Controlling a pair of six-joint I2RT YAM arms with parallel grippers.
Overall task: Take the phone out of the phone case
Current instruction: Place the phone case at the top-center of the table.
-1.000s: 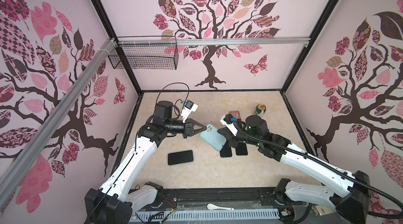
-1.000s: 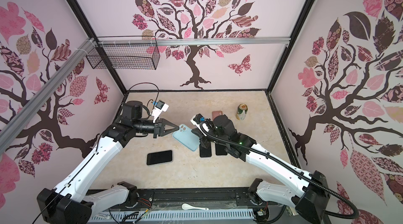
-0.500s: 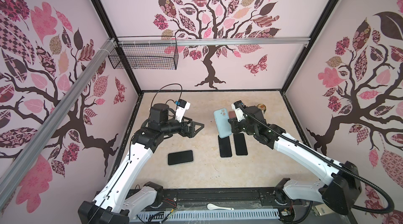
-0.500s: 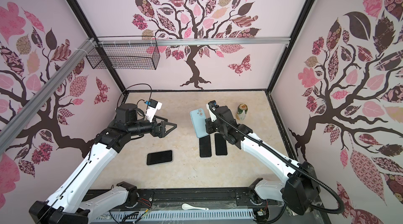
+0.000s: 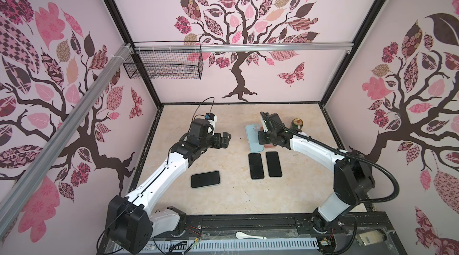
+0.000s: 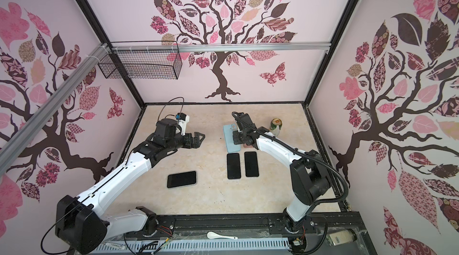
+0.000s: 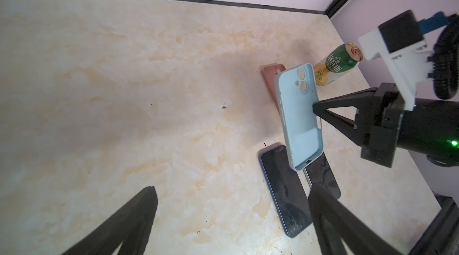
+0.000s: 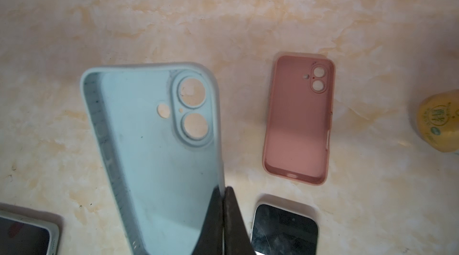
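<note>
In the right wrist view the picture's edge cuts the light blue case (image 8: pixel 154 154) that the right gripper (image 8: pixel 224 189) pinches, one phone (image 8: pixel 283 229) just beside its fingers (image 8: pixel 231 216) and a second phone (image 8: pixel 22 236) on their other side. The can (image 8: pixel 439 122), well to the side of the tips, we see blurred and half cut; in both top views only a sliver of the pink case (image 5: pixel 269 146) (image 6: pixel 248 145) shows under this gripper.

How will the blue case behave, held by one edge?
Probably light and bendy: the blue case is an empty thin shell, pinched at one wall by the right gripper. It may twist or slip in that narrow grip.
</note>
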